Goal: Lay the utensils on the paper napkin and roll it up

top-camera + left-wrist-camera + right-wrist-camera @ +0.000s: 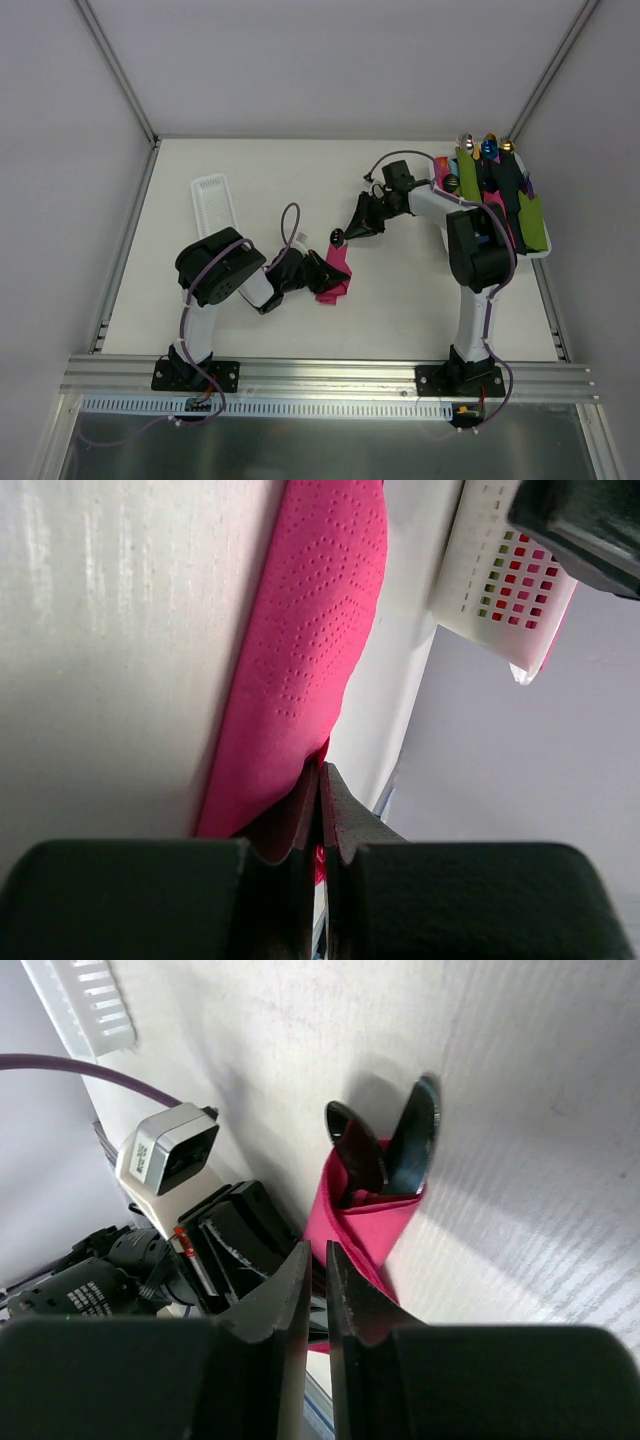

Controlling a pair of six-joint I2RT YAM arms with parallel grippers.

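Observation:
The paper napkin (335,275) is a magenta-pink roll lying mid-table, with the dark utensils' heads (338,237) sticking out of its far end. My left gripper (312,272) is shut on the roll's right edge; in the left wrist view the pink paper (310,650) runs in between the closed fingertips, at the gripper (320,772). My right gripper (352,228) is shut and empty, just beyond the utensil heads. In the right wrist view, that gripper (318,1252) hovers over the roll (365,1225), and the two dark heads (385,1150) show.
A narrow white ridged tray (215,205) lies at the back left and also shows in the right wrist view (85,1000). A white basket (543,250) with green, black and pink rolled napkins stands at the back right. Its perforated wall shows in the left wrist view (500,580).

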